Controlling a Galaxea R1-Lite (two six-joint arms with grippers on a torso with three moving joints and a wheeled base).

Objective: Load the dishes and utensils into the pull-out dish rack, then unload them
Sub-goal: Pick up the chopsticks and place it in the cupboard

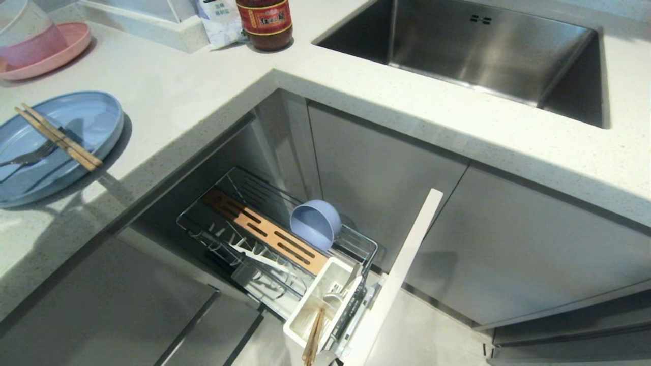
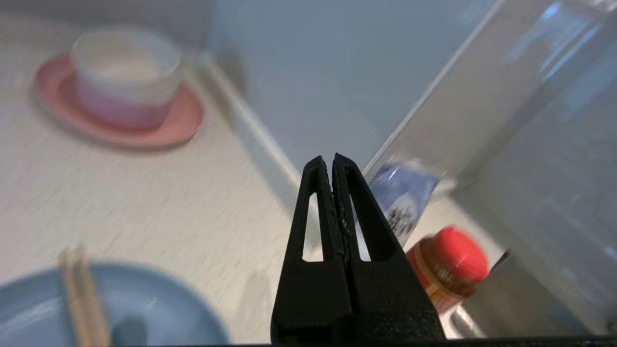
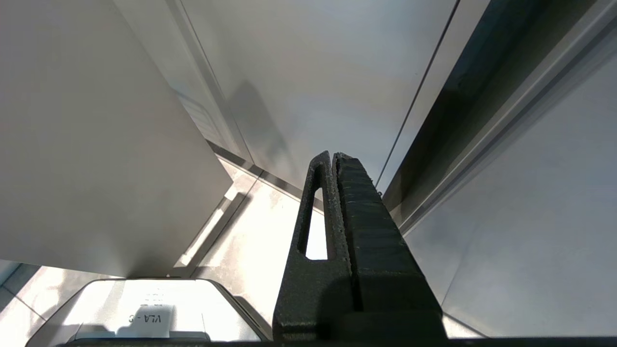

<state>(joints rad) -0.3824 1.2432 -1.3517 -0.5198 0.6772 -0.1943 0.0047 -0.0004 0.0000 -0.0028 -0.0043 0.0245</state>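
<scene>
The light-blue plate (image 1: 91, 117) lies on the counter at the left, with wooden chopsticks (image 1: 58, 137) and a silver fork (image 1: 30, 155) on it. The pull-out dish rack (image 1: 213, 234) stands open below the counter corner. The light-blue bowl (image 1: 315, 223) leans on its side in the rack, beside the wooden strip (image 1: 264, 231). Another pair of chopsticks (image 1: 313, 338) stands in the white utensil box (image 1: 305, 315). My left gripper (image 2: 332, 159) is shut and empty, hovering over the counter just beyond the plate (image 2: 168, 299) and chopsticks (image 2: 82, 294). My right gripper (image 3: 332, 155) is shut, parked low beside cabinet fronts. Neither gripper shows in the head view.
A pink plate (image 1: 66, 48) with a white-and-pink bowl (image 2: 125, 72) sits at the counter's far left. A red-capped sauce bottle (image 2: 448, 265) and a blue-white bag (image 2: 400, 197) stand at the back. The steel sink (image 1: 483, 51) is to the right. The rack's pale front panel (image 1: 402, 274) juts out.
</scene>
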